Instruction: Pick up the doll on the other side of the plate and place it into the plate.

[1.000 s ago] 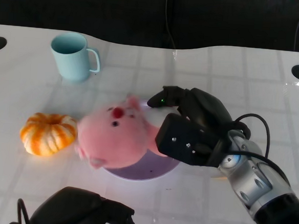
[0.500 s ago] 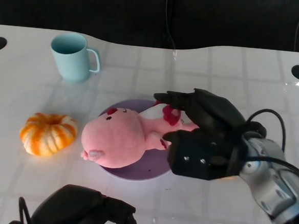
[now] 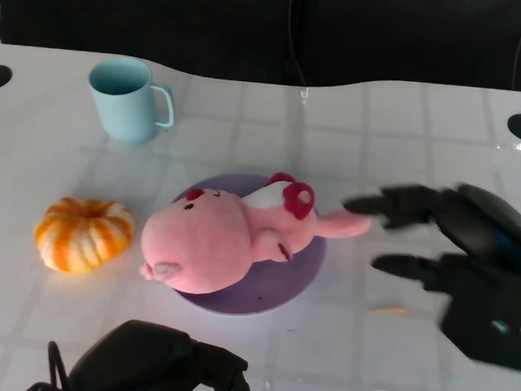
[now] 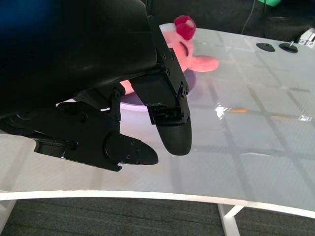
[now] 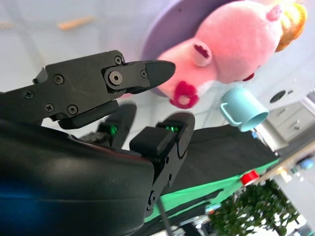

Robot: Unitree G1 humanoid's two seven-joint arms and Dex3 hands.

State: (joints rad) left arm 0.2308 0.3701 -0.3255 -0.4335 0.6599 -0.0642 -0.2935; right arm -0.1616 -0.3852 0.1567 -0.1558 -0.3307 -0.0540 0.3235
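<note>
The pink plush doll (image 3: 217, 237) lies on its side in the purple plate (image 3: 304, 275), one limb reaching past the rim to the right. The same doll (image 5: 231, 46) and plate (image 5: 165, 34) show in the right wrist view, and the doll (image 4: 189, 51) again in the left wrist view. My right hand (image 3: 470, 264) is off to the right of the plate, fingers apart, holding nothing; its fingertips (image 3: 363, 204) are just beside the doll's limb. My left hand (image 3: 159, 367) rests at the near edge of the table, fingers closed and empty.
A light blue mug (image 3: 129, 97) stands at the back left. A small orange pumpkin (image 3: 83, 232) sits left of the plate. A thin orange stick (image 3: 387, 309) lies on the white table right of the plate. Two round holes mark the table's far corners.
My right hand has let go of the doll and drawn back to the right. The doll has settled from above the plate down into it. The left hand stays put.
</note>
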